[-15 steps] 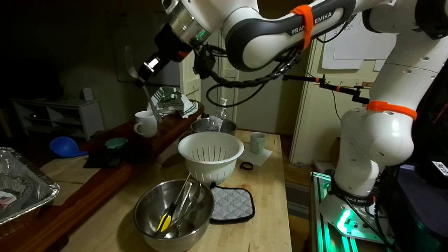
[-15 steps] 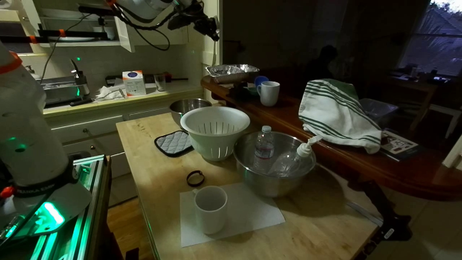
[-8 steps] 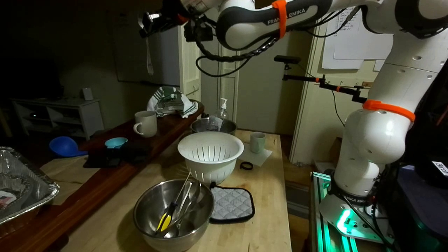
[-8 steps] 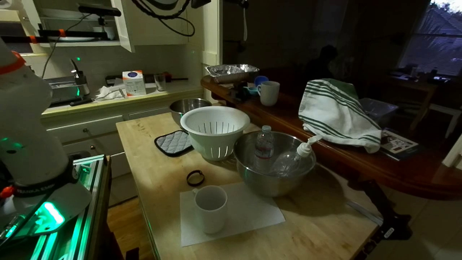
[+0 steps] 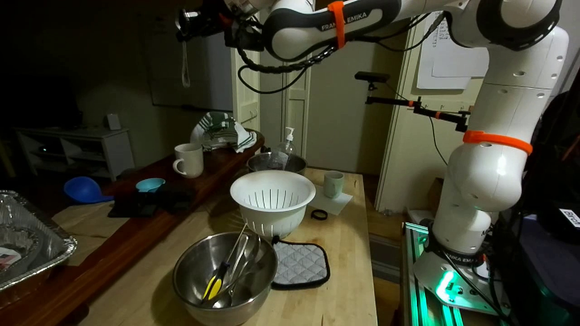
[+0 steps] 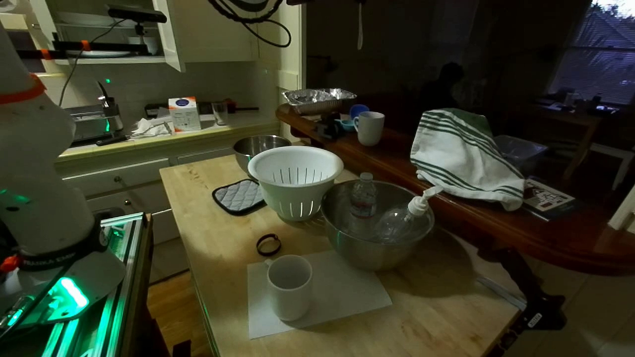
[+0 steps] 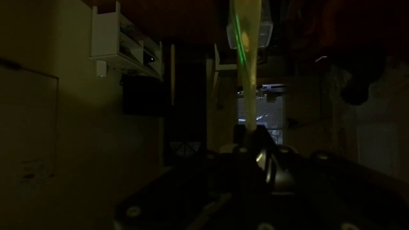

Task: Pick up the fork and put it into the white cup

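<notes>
A slim, silvery metal fork (image 5: 186,68) hangs end-down at the upper left of the frame in an exterior view, its tines too small to tell; the black two-fingered gripper (image 7: 251,131) has its fingers drawn in close, parted only by the fork's thickness; this grip presumably leaves a free length to enter a narrow mouth; the glossy white cup with a side loop handle (image 5: 190,160) stands upright on the dark red-brown wooden ledge (image 5: 217,163), left of centre; in both exterior views it lies below the fork, well apart, so descent likely comes next; the white-and-black jointed arm (image 5: 512,108) reaches across the top, its far end nearly level, probably to keep the fork upright.
</notes>
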Tool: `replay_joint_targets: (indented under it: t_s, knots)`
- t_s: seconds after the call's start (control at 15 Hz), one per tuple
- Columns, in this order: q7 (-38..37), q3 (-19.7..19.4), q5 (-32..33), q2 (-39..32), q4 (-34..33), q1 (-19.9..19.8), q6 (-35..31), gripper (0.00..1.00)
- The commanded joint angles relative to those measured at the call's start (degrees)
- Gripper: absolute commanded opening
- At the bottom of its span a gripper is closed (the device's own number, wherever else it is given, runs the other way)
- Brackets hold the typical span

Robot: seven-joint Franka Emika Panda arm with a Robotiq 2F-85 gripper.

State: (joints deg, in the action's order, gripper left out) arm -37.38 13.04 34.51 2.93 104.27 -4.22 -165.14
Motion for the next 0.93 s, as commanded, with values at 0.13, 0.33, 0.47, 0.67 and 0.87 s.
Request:
replay_joint_targets:
  t_s: [0.13, 0.33, 0.47, 0.67, 0.87]
  knots:
    - [-1.0, -1.5, 0.9, -6.9, -5.3, -1.4, 0.3, 0.02]
    - [0.8, -1.9, -0.3, -11.5, -9.2, -1.3, 2.9, 0.02]
    - [3.0, -1.2, -2.0, -14.1, -10.9, -1.0, 4.7, 0.02]
    - [5.0, 0.2, -3.3, -16.4, -11.7, -0.8, 7.4, 0.02]
    - [3.0, -0.1, -1.9, -15.7, -9.8, -0.8, 8.3, 0.02]
